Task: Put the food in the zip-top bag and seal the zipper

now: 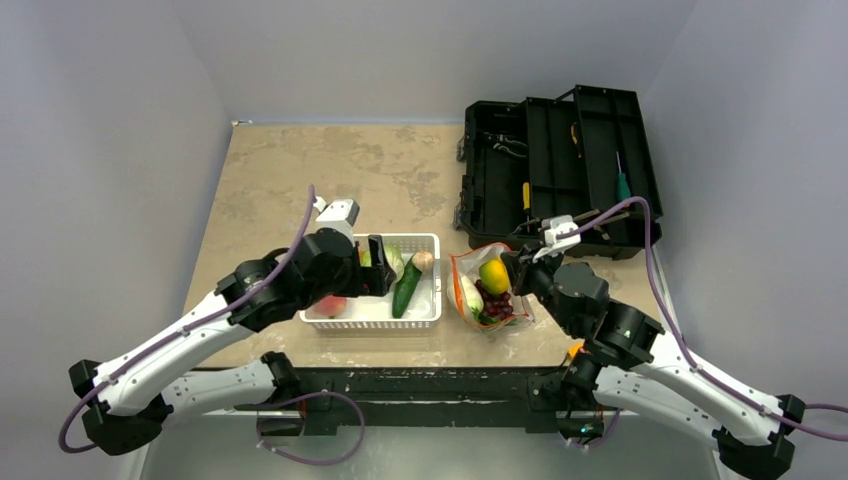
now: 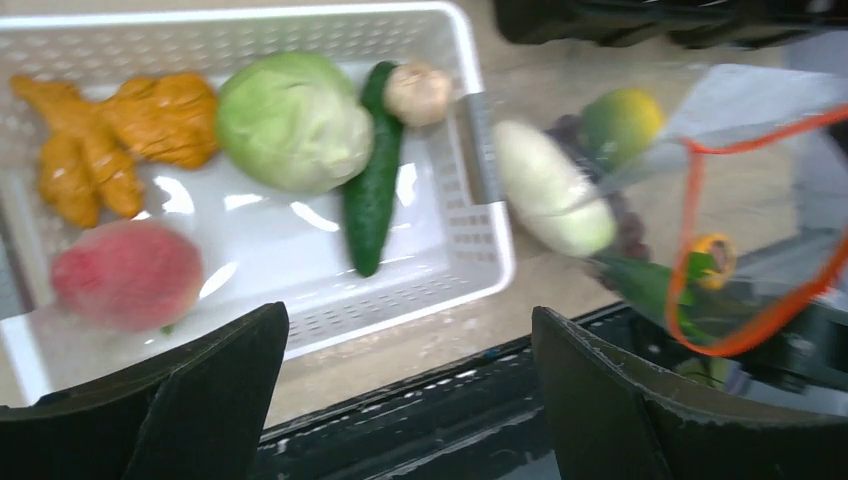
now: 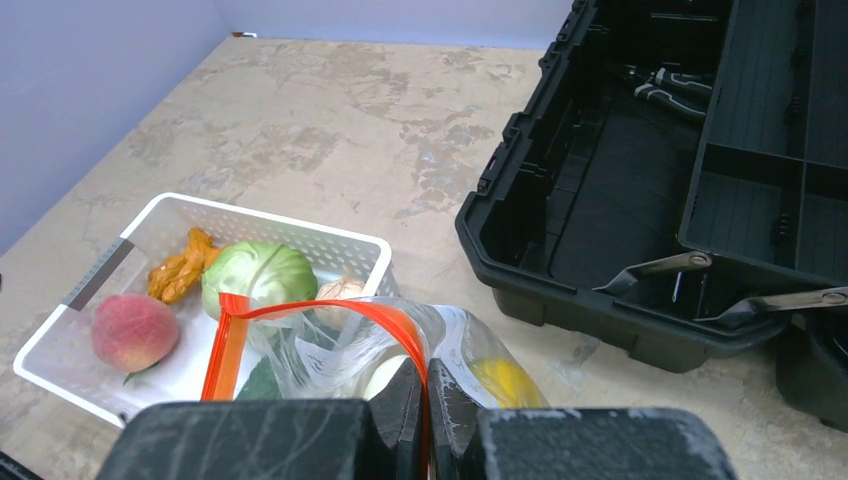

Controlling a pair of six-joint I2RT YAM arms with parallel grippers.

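Observation:
The clear zip-top bag [image 1: 490, 290] stands just right of the white basket [image 1: 390, 325], its mouth held up. My right gripper [image 3: 426, 400] is shut on the orange-red zipper [image 3: 300, 312] strip at the bag's right edge. Inside the bag lie a white radish [image 2: 550, 190], a mango [image 2: 620, 120] and purple grapes [image 1: 495, 300]. In the basket lie a cabbage [image 2: 292, 120], a cucumber [image 2: 372, 190], a garlic bulb [image 2: 417, 92], a peach [image 2: 125, 272] and orange pieces [image 2: 120, 135]. My left gripper [image 2: 408, 320] hangs open and empty above the basket's near side.
An open black toolbox [image 1: 560, 170] with tools in it stands at the back right, close behind the bag. The basket's right wall [image 2: 480, 200] nearly touches the bag. The table's front edge [image 2: 420, 400] runs in front of the basket.

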